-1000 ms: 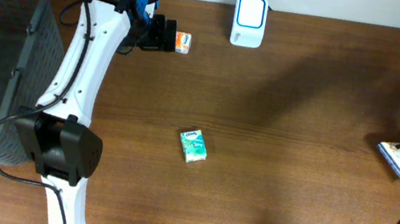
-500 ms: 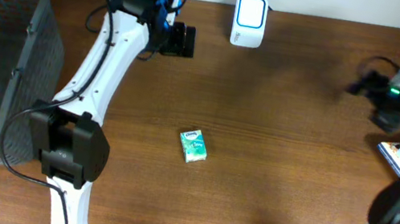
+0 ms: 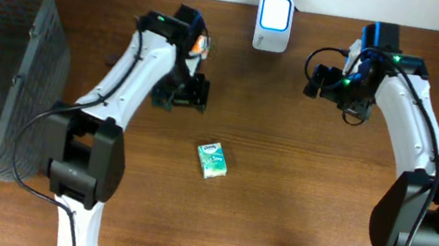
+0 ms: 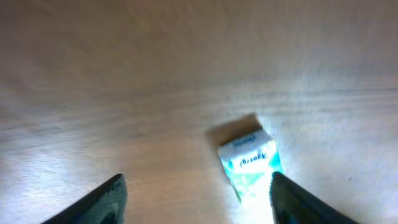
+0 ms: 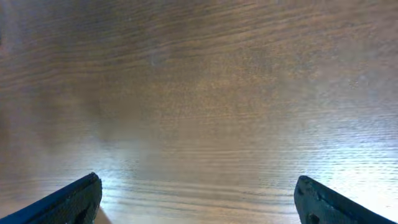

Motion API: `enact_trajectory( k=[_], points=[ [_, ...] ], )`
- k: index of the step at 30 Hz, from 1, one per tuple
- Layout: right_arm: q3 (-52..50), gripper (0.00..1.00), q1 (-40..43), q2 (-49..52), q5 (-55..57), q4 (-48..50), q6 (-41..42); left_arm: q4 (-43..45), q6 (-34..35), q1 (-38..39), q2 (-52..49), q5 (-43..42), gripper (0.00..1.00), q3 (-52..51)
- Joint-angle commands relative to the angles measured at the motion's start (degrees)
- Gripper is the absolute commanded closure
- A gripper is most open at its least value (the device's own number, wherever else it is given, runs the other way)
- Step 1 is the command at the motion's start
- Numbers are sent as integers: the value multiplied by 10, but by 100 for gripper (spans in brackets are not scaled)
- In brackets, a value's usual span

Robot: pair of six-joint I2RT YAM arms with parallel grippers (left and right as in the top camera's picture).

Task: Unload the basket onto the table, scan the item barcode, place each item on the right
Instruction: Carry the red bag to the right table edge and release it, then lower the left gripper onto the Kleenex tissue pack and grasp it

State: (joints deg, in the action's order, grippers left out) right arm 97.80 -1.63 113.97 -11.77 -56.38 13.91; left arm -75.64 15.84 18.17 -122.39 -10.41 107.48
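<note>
Two arms above a brown wooden bench (image 3: 295, 207): left hand (image 4: 196, 193) open, empty; right hand (image 5: 199, 196) wide open, empty. Small green-and-white carton (image 3: 212, 159) lies flat mid-bench near the left hand, well apart from the white scanner (image 3: 275, 12).

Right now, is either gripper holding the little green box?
No, the green box lies alone on the table, apart from the left gripper and the right gripper.

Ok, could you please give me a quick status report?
Left gripper open, short of green packet. Right gripper open, empty. Nothing blocking packet.
</note>
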Motion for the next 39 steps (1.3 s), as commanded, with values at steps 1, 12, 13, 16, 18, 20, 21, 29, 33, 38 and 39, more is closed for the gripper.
enact_trajectory(
  k=[1,12,13,16,18,20,21,29,33,38,39],
  points=[
    [-1,1,2,3,65,10,-3,0,0,36,-5,-14,36,-37],
    [-1,2,68,3,89,7,-2,59,0,94,-5,-49,29,-167],
    [-1,1,69,3,89,7,-2,65,0,94,-5,-53,29,-173],
    [-1,1,70,3,89,7,-2,103,0,94,-5,-53,36,-190],
    [-1,1,69,3,88,7,-2,122,0,94,-5,-53,50,-195],
    [-1,1,69,3,89,7,-2,137,0,96,-5,-53,61,-195],
    [-1,1,69,3,89,7,-2,150,0,99,-5,-53,66,-195],
    [-1,1,69,3,89,7,-2,353,0,95,-5,-10,77,-195],
    [-1,1,69,3,89,7,-2,459,0,95,-5,139,71,-194],
    [-1,1,69,3,89,7,-2,463,-54,95,-4,268,67,-139],
    [-1,1,69,3,89,7,-2,451,-66,95,-3,269,66,-123]
  ],
)
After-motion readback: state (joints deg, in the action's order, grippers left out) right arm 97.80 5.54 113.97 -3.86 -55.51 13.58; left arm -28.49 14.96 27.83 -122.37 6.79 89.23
